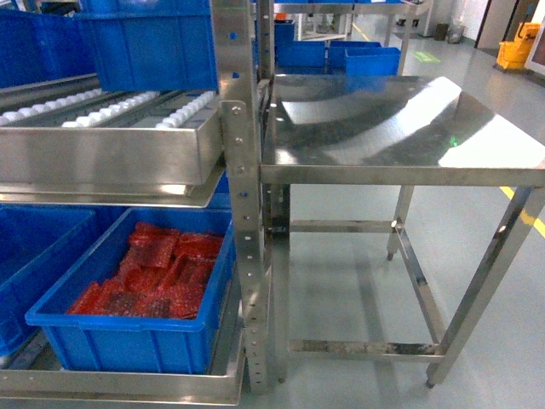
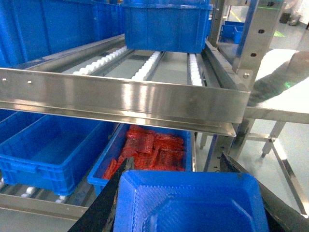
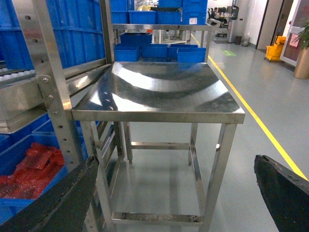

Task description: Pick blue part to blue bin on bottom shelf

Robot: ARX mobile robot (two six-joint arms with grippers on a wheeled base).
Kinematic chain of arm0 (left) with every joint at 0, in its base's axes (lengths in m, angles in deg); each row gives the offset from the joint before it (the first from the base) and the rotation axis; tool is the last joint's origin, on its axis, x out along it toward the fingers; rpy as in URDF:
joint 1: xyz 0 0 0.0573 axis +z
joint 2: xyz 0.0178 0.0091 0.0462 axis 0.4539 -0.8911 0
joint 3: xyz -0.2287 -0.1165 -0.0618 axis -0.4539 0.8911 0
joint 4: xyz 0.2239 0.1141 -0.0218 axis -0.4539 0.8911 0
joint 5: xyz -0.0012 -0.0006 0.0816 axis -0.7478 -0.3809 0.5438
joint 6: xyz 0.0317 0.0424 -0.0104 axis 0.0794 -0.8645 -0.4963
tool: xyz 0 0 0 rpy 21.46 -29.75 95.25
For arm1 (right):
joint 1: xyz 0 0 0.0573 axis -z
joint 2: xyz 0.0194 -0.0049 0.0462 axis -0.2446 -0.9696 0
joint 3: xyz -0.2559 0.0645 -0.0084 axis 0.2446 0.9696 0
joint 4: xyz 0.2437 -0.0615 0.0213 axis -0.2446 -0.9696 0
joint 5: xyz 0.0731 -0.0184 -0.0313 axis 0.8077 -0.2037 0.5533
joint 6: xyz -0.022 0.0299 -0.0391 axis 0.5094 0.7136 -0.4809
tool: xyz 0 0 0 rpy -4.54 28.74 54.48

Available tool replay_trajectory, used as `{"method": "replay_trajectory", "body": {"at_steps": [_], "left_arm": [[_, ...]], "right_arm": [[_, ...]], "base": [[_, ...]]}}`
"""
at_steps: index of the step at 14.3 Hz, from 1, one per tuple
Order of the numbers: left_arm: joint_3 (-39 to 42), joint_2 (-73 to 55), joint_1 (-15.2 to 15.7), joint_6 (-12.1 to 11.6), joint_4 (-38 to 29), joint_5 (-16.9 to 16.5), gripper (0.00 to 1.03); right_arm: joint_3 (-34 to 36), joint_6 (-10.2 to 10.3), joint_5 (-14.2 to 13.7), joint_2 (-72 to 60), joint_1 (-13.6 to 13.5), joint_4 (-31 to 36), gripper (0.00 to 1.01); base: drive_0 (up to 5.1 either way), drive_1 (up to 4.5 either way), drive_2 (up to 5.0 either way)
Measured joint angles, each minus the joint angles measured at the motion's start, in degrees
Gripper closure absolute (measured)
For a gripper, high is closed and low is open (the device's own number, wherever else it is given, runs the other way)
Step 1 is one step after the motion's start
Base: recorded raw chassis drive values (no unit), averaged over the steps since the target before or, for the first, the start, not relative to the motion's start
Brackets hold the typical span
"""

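Note:
My left gripper (image 2: 176, 166) is shut on the blue part (image 2: 193, 203), a blue rectangular block with bevelled edges and a textured face that fills the bottom of the left wrist view. It hangs in front of the rack, above and before the bottom shelf (image 2: 38, 205). On that shelf the blue bin (image 2: 48, 154) stands at the left, deep and showing nothing inside; it also shows at the left edge of the head view, blue bin (image 1: 34, 256). My right gripper (image 3: 176, 162) is open, with only floor between its fingers. Neither gripper shows in the head view.
A like tote with red packets (image 1: 128, 298) stands beside the blue bin on the bottom shelf (image 1: 119, 383). A roller shelf with a steel front lip (image 2: 120, 99) overhangs both. A rack upright (image 1: 243, 213) separates them from the square steel table (image 1: 400, 128).

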Motion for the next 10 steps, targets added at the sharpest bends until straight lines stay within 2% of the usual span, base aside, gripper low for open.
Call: {"method": "replay_trajectory", "body": {"at_steps": [5,10], "left_arm": [[0.0,0.1,0.0,0.0,-0.1,0.0,0.59],[0.0,0.1,0.0,0.0,0.0,0.0,0.59]], "right_arm": [[0.0,0.0,0.0,0.0,0.0,0.0,0.03],[0.0,0.0,0.0,0.0,0.0,0.0,0.03]], "base": [[-5.0,1.30,3.3],[-5.0,2.46,2.5]]}}
